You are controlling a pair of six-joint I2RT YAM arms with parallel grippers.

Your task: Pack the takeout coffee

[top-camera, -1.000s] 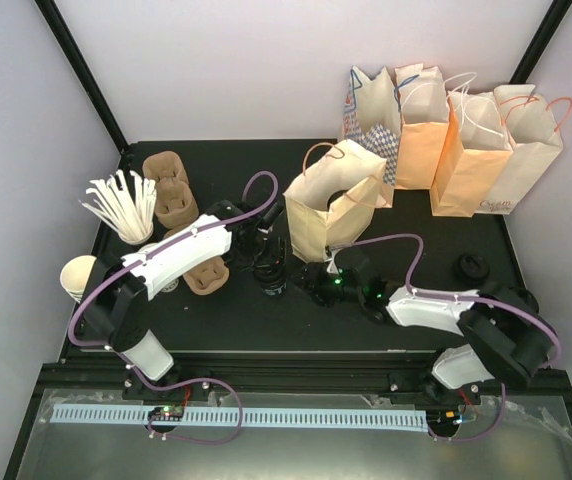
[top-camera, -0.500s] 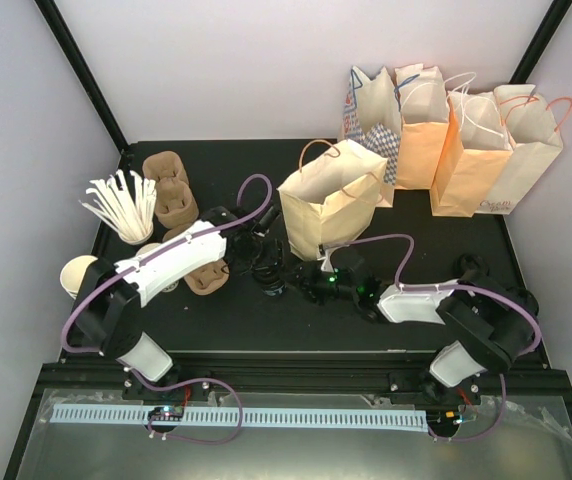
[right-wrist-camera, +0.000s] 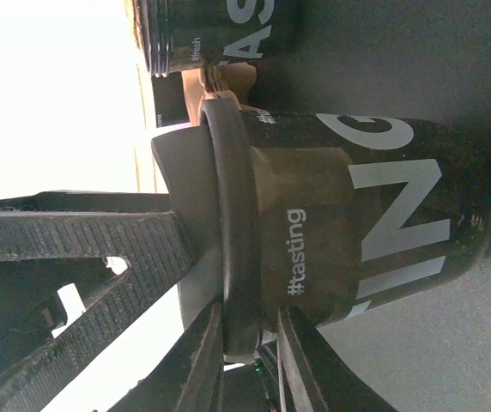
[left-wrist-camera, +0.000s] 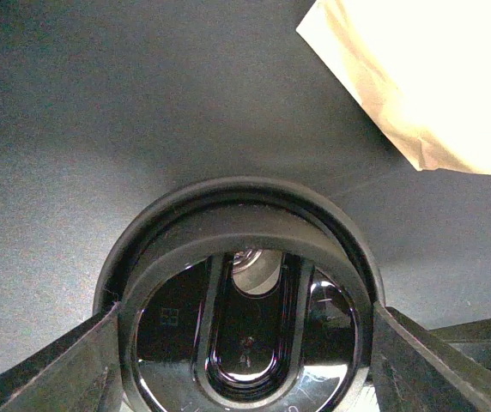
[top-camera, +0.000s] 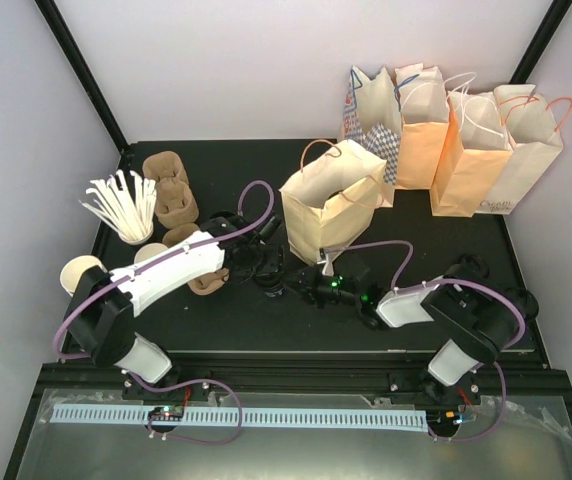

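**Two arms, one cup.** A coffee cup (right-wrist-camera: 383, 223) sits near the middle of the black table (top-camera: 416, 240), just in front of the open paper bag (top-camera: 311, 228) and not yet inside it. Your left gripper (left-wrist-camera: 245, 322) reaches over the top. It is spread wide, with a finger against each side of the black lid (left-wrist-camera: 164, 330), so it holds the cup by its cap. Your right gripper (right-wrist-camera: 250, 330) is rolled on its side and drawn narrow across the lid's rim, one finger on the lid side and one on the cup side. Whether it has bitten, you cannot tell. The cup's wall reads dark with pale lettering, and a second dark printed cup (right-wrist-camera: 220, 26) shows behind it.

The lid is the likely weak point. If your left arm lifts while the right one pinches the rim, the cap could pop off and the cup could drop or spill. A lift by the lid alone runs the same risk if the fit is loose. Squeeze the rim harder and the paper wall may buckle. The bag stands close and looks light, so a brush from either arm could tip it or fold its mouth shut.
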